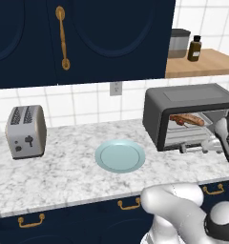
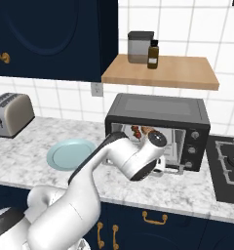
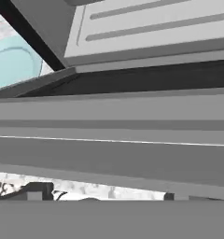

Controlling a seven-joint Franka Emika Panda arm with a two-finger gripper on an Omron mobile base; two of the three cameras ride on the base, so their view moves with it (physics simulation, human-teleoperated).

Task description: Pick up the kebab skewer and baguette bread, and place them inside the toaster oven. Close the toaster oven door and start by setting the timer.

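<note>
The toaster oven (image 1: pixel 192 102) stands at the right of the counter with its cavity open. On the rack inside lie the golden-brown baguette bread (image 1: pixel 193 119) and the kebab skewer (image 2: pixel 137 130) with its dark-red chunks. The toaster oven door (image 1: pixel 192 147) hangs down in front of the cavity. My gripper (image 3: pixel 104 193) is pressed close to the door's front edge. Its two dark fingertips (image 3: pixel 37 191) stand wide apart, open, with the door's grey bars (image 3: pixel 112 154) stretching across just beyond them. Nothing is held. The oven's knobs (image 2: pixel 191 149) sit on its right panel.
An empty light-blue plate (image 1: pixel 120 156) lies mid-counter, left of the oven. A silver two-slot toaster (image 1: pixel 26 131) stands at the far left. A wooden shelf (image 2: pixel 163 71) above the oven carries a canister and a brown bottle. A stove top (image 2: pixel 231 166) lies to the oven's right.
</note>
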